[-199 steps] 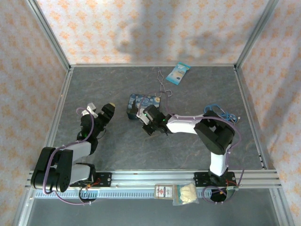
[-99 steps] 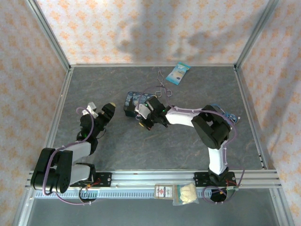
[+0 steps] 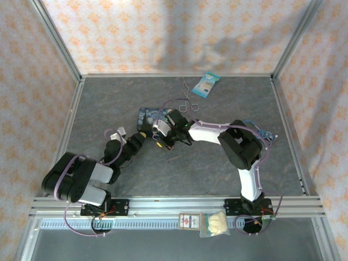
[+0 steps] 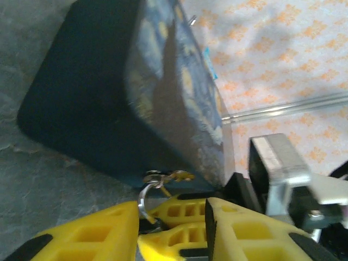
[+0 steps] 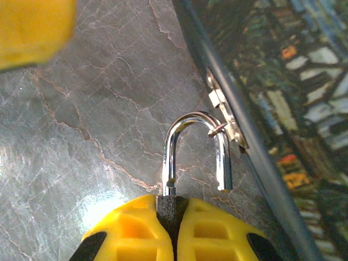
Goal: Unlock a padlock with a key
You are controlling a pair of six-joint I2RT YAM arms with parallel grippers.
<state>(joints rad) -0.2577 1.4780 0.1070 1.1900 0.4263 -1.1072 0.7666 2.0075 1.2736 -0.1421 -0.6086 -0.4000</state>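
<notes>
Two right jaws squeeze the tiny padlock's (image 5: 170,163) dark body. Its thin loop hooks through the clasp (image 5: 225,117) on the near side of the blue tin (image 5: 283,81), mid desk (image 5: 98,109). Left jaws stand apart, just beside it. It looks hard, light and slippery, so hold the flat body, not the loop.

Left arm (image 3: 73,178): bulky black housings, grey-white link, looped lilac cable.
Right arm (image 3: 242,148): black joints, white tubular links, lilac cable.
Left fingers (image 4: 87,234): yellow, pocketed, black insets.
Right fingers (image 5: 212,234): yellow, pocketed, black insets.
</notes>
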